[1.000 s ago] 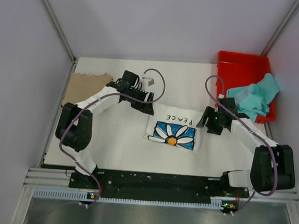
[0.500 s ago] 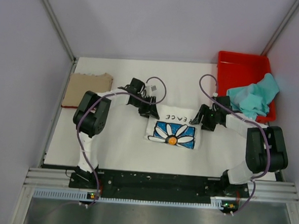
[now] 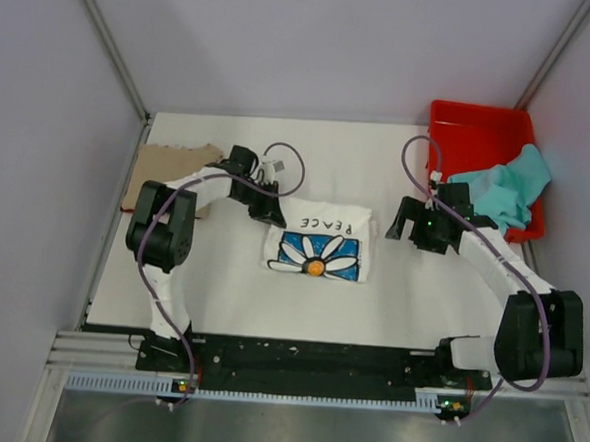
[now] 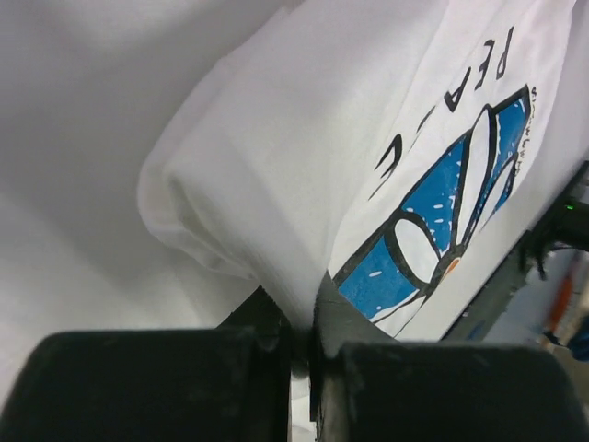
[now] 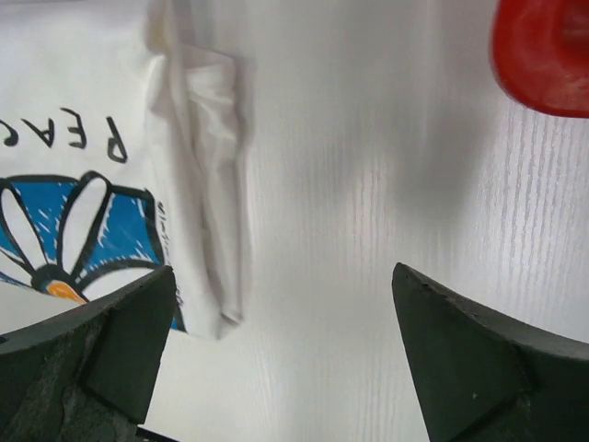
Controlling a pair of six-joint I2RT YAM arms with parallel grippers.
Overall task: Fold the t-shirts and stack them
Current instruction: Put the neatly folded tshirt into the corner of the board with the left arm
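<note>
– Fingers: who has hold of what?
– Left fingers (image 4: 138,387) pressed together on a fold of the white daisy shirt (image 3: 319,245), pinching cloth at its far-left corner; right fingers (image 5: 460,359) spread wide, holding nothing, just off the shirt's right edge.
– And the shirt itself?
– Folded, print up, mid-surface (image 3: 230,297), between the two arms; its longer side appears to run left to right.
– Where does it go from here?
– Likely leftward, onto the tan shirt (image 3: 158,173) at the surface's far-left corner; left arm is the nearer, though its own forearm lies across that corner.
– Anything else about?
– Teal shirt (image 3: 497,193) draped over the red bin (image 3: 471,127), far right, well apart from the path.
</note>
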